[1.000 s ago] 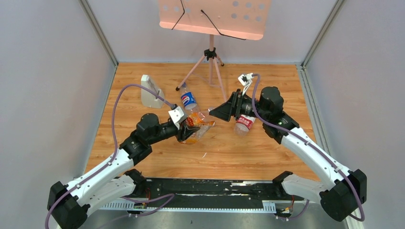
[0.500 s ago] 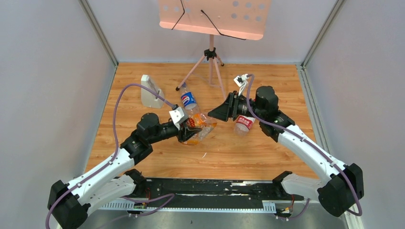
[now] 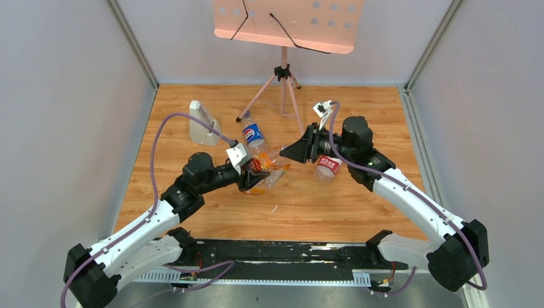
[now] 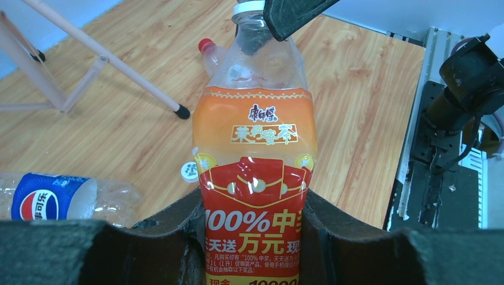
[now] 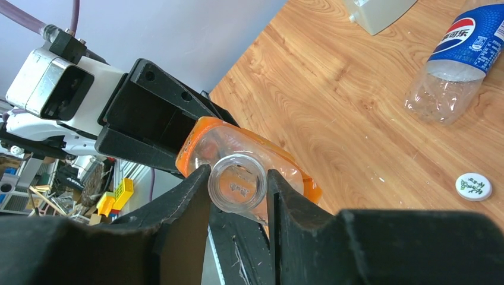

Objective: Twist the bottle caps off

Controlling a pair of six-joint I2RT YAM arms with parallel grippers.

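My left gripper [image 3: 251,172] [image 4: 252,205] is shut on the lower body of the squat orange-labelled bottle [image 3: 268,174] [image 4: 255,124] and holds it tilted above the table. My right gripper [image 3: 287,153] [image 5: 238,181] has a finger against each side of that bottle's round top [image 5: 238,189], which looks like a clear open rim. A white band shows at the neck [image 4: 248,7]. A white cap [image 4: 189,171] [image 5: 473,186] lies loose on the wood. The Pepsi bottle [image 3: 253,136] [image 5: 463,41] lies flat, with its blue cap [image 3: 246,116] on. The red-labelled bottle [image 3: 327,167] lies under my right wrist, with its red cap [image 4: 206,45] on.
A pale grey upright block [image 3: 204,124] stands at the back left. A pink music stand [image 3: 282,25] stands on tripod legs [image 4: 101,59] behind the bottles. Grey walls close in the left, right and back sides. A black rail [image 3: 282,253] runs along the near edge.
My right gripper has closed onto the orange bottle's top. My left gripper has held the bottle nearly still.
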